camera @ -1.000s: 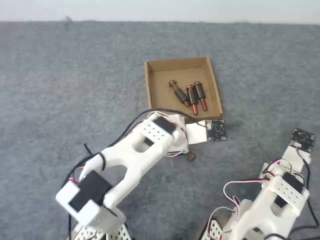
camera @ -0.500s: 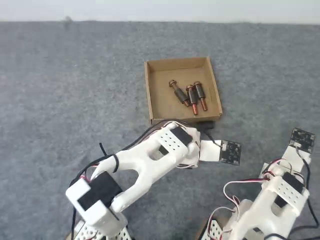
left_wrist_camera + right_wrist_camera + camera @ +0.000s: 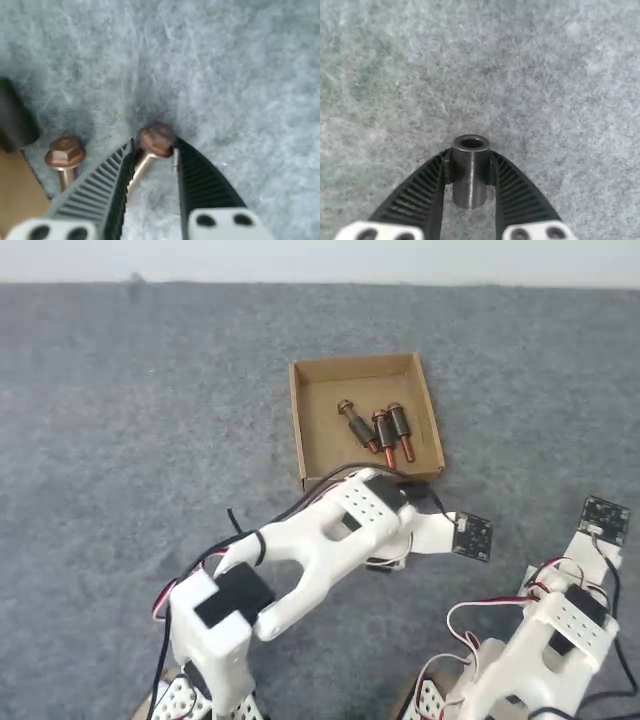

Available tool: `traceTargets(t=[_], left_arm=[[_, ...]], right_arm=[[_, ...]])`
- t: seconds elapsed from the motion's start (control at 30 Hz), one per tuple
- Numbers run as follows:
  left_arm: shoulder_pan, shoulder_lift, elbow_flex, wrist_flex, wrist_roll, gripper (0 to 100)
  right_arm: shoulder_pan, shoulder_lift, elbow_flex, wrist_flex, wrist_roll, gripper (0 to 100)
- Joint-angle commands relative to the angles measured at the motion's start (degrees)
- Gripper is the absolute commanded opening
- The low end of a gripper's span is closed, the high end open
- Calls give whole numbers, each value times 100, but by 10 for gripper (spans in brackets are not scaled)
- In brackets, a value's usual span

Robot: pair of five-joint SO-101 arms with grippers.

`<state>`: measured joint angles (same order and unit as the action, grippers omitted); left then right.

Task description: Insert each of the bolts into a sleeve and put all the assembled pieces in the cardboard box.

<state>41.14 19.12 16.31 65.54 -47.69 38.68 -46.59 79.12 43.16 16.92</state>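
Three copper bolts sleeved in dark cylinders (image 3: 383,438), side by side inside the shallow brown cardboard box (image 3: 365,365) on grey carpet (image 3: 150,440). Just in front of the box, white left arm (image 3: 340,535) stretched low over the carpet. Left gripper (image 3: 153,145) closing around the shank of a bare copper hex-head bolt (image 3: 156,137), head just past the tips. Near it but apart, a second bare copper bolt (image 3: 64,152) on the carpet. Right gripper (image 3: 470,159) clamped around a dark grey metal sleeve (image 3: 469,187), open bore pointing away from the wrist, carpet behind it.
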Motion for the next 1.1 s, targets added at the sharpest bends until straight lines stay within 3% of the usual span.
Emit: traceTargets(t=[0.0,0.13,0.47,0.63,1.07], left_arm=[[-44,26,-233,290,-62,46],[-35,26,-242,316,114,37],[-26,-18,-251,343,2295,37],[-97,-826,-127,571,3156,37],[-1855,-2787,1842,-686,4589,37]], right_arm=[[-57,-215,-35,-110,88,13],[-57,-215,-35,-110,88,13],[-57,-207,-35,-110,88,13],[-57,-207,-35,-110,88,13],[-84,-207,-53,-119,79,13]])
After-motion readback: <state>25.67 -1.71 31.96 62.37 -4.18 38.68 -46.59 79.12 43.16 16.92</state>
